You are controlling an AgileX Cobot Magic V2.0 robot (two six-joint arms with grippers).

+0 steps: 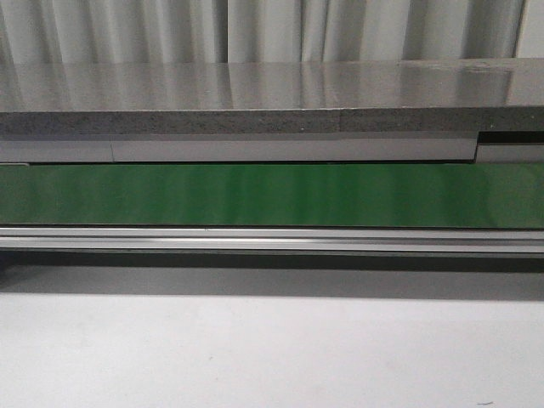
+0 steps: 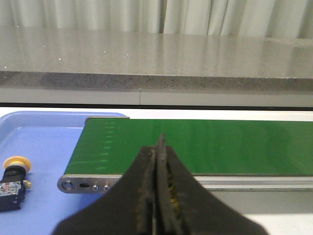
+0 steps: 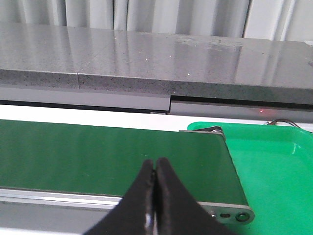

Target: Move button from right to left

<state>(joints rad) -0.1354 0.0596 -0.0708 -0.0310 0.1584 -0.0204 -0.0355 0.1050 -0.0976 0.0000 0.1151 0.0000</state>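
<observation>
Pale curtains (image 1: 255,30) hang behind a glossy grey stone counter (image 1: 255,89).

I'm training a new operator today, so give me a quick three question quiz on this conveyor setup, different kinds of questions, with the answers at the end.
1. True or false: the button lies in the blue tray.
2. Multiple choice: which tray sits at the belt's right end? A) red B) green C) yellow
3. Fill in: both tools, the left tool and the right tool, are ____ and hold nothing.

Key
1. True; its yellow cap shows beside the green conveyor belt end.
2. B, the green tray.
3. shut
</observation>
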